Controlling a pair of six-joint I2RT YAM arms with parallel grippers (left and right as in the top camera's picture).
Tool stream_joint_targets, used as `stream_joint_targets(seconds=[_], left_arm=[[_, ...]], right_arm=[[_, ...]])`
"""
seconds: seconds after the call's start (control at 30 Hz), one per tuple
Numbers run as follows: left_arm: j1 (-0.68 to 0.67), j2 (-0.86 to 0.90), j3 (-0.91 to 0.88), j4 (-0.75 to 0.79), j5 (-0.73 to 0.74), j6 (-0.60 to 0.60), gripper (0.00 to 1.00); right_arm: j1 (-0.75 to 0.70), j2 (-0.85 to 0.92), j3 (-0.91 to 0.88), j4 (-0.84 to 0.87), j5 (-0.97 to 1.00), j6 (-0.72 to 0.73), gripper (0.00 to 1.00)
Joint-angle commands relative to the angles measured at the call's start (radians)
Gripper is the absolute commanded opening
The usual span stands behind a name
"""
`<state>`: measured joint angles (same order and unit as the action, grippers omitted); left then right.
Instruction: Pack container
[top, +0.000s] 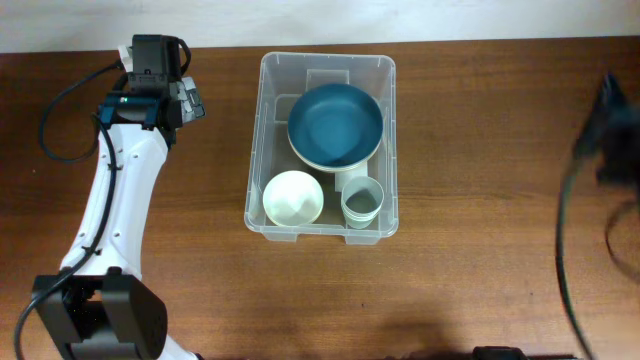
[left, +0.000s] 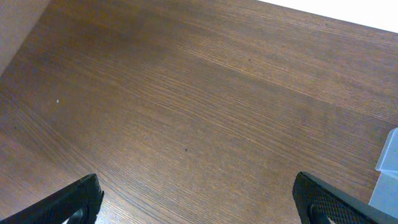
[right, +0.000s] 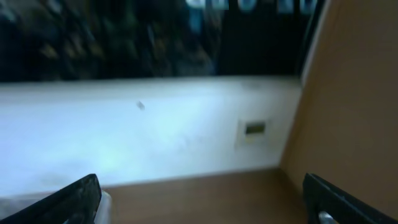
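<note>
Dark brown wood grain runs across the whole table (top: 480, 280), and the container (top: 325, 58) sits near its middle, closer to the far edge than the near one. It is a clear rectangular bin, standing upright with its long sides running away from me.

Inside it, a blue bowl (top: 335, 125) fills most of the far half. A white bowl (top: 293, 197) sits in the near left corner and a pale green cup (top: 362, 200) stands upright in the near right corner, just beside the white bowl.

My left gripper (left: 200, 205) hangs over bare table to the left of the bin, level with its far end and apart from it. Its two fingers (left: 78, 200) are spread wide with only wood grain between them. A pale corner of the bin shows at the right edge of the left wrist view.

My right arm (top: 610, 130) is a dark blur at the right edge of the overhead view, well apart from the bin. My right gripper (right: 205, 202) also has its fingers spread wide, holding nothing. Its camera is smeared and seems to face a white wall rather than the table.
</note>
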<state>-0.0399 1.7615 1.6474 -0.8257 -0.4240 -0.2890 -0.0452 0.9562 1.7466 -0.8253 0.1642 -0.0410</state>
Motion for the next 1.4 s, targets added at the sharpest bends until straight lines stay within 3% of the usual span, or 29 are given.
stream_joint_targets(seconds=[0.0,0.17,0.33,0.67,0.87,1.07,1.37], left_arm=[[0.001,-0.003,0.005,0.002,-0.014,-0.013,1.0],[0.001,-0.003,0.005,0.002,-0.014,-0.013,1.0],[0.001,-0.003,0.005,0.002,-0.014,-0.013,1.0],[-0.001,-0.003,0.005,0.002,-0.014,-0.013,1.0],[-0.001,-0.003,0.005,0.002,-0.014,-0.013,1.0],[-0.001,-0.003,0.005,0.002,-0.014,-0.013,1.0],[-0.001,-0.003,0.005,0.002,-0.014,-0.013,1.0]], right_arm=[[0.046,-0.114,-0.016,-0.006,0.005,-0.014,0.99],[0.064,-0.349,-0.185,-0.009,0.002,-0.013,0.99],[0.064,-0.543,-0.481,0.08,0.001,-0.01,0.99],[0.05,-0.71,-1.231,0.808,-0.083,-0.011,0.99],[0.052,-0.728,-1.511,1.139,-0.226,-0.01,0.99],[0.051,-0.857,-1.624,1.125,-0.251,-0.01,0.99],[0.051,-0.93,-1.659,0.962,-0.247,-0.01,0.99]])
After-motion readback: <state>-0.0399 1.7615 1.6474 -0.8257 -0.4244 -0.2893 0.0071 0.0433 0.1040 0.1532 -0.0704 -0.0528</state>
